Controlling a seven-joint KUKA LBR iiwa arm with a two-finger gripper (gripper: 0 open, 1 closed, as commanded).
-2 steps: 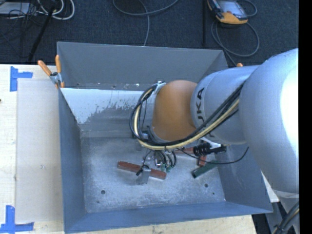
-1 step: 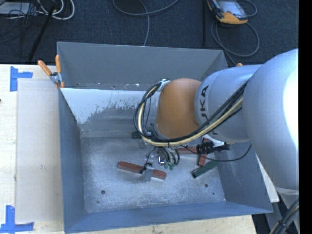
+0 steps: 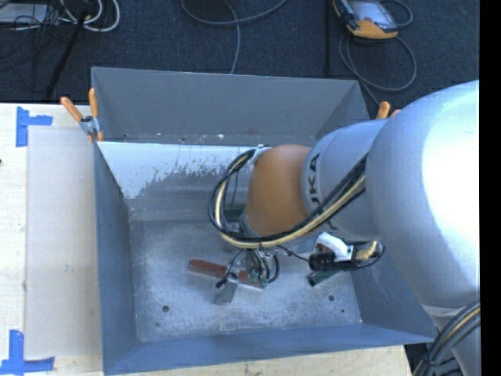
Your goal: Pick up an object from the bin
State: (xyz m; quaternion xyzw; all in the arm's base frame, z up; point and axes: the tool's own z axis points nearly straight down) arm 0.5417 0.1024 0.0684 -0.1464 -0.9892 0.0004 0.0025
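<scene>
floor: dark carpet (image 3: 266,37) | on it: looped dark cables (image 3: 223,10); pale cable tangle (image 3: 100,6) | top right: orange-and-grey device (image 3: 366,18), perhaps a handset

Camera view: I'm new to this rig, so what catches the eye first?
The arm's orange wrist cover dominates, over the middle of the grey bin. Below it the gripper sits low at the floor, beside a flat reddish-brown piece; a black-and-white thing lies to its right.
</scene>
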